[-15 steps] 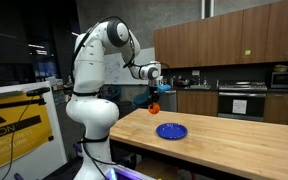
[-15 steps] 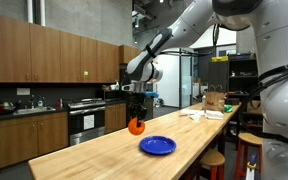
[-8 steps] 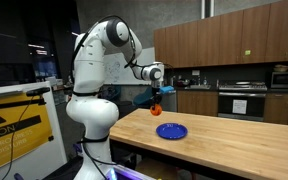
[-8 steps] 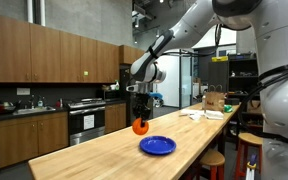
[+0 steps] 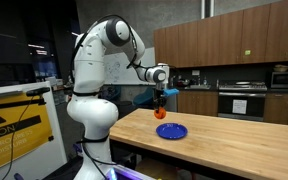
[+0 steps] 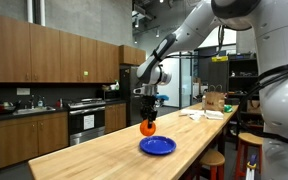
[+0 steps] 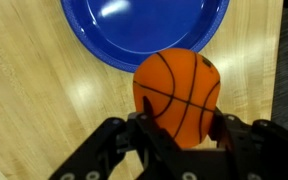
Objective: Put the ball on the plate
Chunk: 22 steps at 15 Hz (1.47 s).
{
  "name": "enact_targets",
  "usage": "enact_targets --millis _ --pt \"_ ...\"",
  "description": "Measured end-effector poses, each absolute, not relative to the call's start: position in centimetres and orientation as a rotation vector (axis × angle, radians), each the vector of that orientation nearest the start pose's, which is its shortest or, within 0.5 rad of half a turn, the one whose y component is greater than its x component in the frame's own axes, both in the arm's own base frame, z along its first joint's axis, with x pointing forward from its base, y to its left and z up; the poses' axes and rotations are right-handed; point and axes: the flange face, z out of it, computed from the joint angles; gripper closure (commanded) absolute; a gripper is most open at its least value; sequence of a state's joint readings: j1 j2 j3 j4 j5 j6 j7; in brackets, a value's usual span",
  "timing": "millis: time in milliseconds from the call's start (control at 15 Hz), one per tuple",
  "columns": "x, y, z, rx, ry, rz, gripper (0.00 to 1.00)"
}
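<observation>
aloft, the claw (image 7: 181,128) tight on the orange ball (image 7: 177,85), over the edge of the blue plate (image 7: 89,35)

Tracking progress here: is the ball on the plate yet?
Not yet: the pincer grips the ball in the air, near the plate's edge.

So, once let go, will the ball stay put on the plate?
Probably rolls: the ball is round and the plate looks shallow. It seems light, since the claw holds it by a side pinch. Its seamed surface likely isn't slippery.
</observation>
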<state>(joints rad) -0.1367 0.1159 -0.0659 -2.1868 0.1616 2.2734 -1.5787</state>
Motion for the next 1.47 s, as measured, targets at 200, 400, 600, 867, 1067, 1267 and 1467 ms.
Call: enact_targets --millis 200,400,600,867,1067,1267,1467 --pt "52.8 -11.9 32.8 -2.472 -1.769 -0.097 0.75" --pt "52.4 -12.4 32.4 -2.479 -1.750 -0.088 0.75" --pt "52.1 -12.1 32.0 -2.469 -1.750 -0.076 0.75" --pt "51.9 -11.5 31.5 -2.459 -1.750 -0.065 0.75" --pt "51.8 -11.9 31.5 -2.470 -1.733 -0.063 0.75" --pt "51.4 -13.0 31.3 -2.488 -1.703 -0.060 0.75" --pt "50.7 -14.3 30.9 -2.506 -1.665 -0.050 0.75"
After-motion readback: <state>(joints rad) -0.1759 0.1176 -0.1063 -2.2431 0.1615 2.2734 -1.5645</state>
